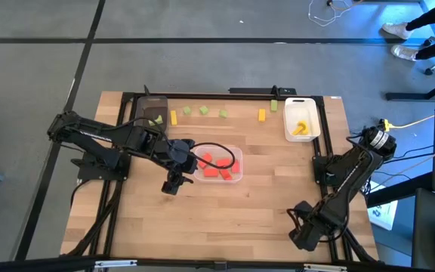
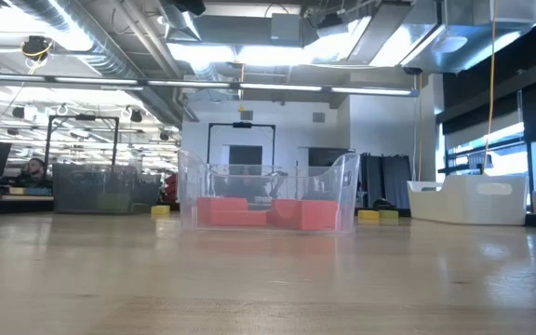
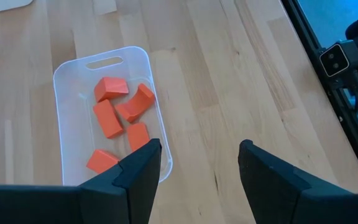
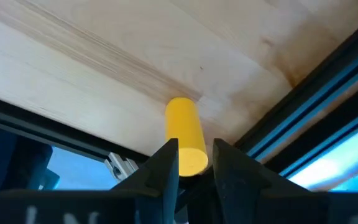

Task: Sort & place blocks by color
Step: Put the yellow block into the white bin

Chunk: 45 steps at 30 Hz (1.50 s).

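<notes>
a yellow cylinder block lies ahead of the right hand's narrowed fingers at the worktop's near right edge, its long axis pointing away from the wrist. the white tray with yellow blocks sits far along that side. the left hand, wide and holding nothing, hangs beside the clear tray of red blocks.

The left arm reaches in from the left edge toward the table's middle, its gripper hanging there with fingers spread wide and nothing between them. The right arm is folded back at the near right corner, its gripper part open above a yellow cylinder.
</notes>
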{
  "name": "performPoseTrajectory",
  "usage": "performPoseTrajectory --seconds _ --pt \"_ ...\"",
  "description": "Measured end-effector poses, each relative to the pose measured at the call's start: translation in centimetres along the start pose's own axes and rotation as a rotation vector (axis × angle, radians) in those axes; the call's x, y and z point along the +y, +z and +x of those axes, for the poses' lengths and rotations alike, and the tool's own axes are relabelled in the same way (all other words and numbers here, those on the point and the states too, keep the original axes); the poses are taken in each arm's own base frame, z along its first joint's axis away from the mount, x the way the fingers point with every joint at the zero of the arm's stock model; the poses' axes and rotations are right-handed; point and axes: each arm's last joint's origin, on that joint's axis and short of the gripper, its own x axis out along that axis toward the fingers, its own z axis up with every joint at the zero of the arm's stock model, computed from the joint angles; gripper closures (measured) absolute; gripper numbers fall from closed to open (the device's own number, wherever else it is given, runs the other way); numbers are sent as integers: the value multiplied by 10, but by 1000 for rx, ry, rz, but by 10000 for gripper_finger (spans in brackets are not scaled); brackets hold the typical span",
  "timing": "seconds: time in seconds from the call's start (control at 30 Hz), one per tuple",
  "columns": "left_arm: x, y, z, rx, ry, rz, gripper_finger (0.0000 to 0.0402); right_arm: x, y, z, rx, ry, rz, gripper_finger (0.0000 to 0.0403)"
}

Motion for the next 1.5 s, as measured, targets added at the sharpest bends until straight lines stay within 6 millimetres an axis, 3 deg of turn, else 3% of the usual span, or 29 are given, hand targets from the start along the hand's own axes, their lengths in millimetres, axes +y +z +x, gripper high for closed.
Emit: performPoseTrajectory --seconds 0.4,0.67,1.0,1.5 --pt "0 0 0 0 0 0 200 0 1 0 -28 7 -116 236" --pt "0 0 0 0 0 0 200 -1 0 0 18 -14 -36 182" --pt "0 0 0 0 0 0 200 6 -4 0 66 47 56 182" --pt "0 0 0 0 0 0 200 -1 -18 5 69 22 217 183"
